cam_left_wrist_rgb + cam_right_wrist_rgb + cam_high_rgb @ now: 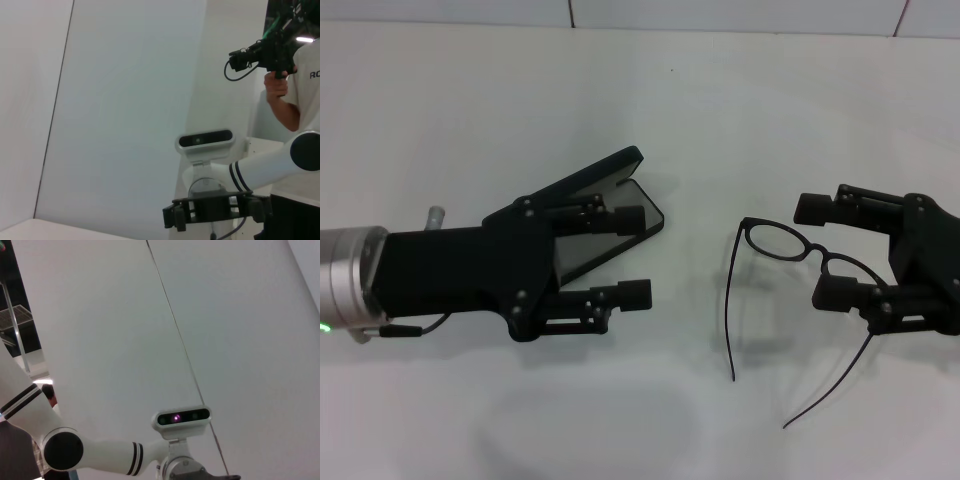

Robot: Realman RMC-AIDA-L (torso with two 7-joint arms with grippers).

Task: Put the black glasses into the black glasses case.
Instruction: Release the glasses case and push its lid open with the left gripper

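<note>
In the head view the black glasses case [617, 182] lies open left of centre, its lid raised and its grey lining showing. My left gripper [634, 255] is open, level with the case's near side; its far finger [625, 218] lies over the case's base. The black glasses [775, 240] rest on the white table, temple arms unfolded and pointing toward the front edge. My right gripper [821, 250] is open high above the table, not closed on the glasses. The glasses and the case are out of view in both wrist views.
The white table [640, 420] runs back to a tiled wall. The left wrist view shows the right arm's gripper [215, 210], its wrist camera [205, 140] and a person [287, 100] at the side. The right wrist view shows mostly wall and the robot's body.
</note>
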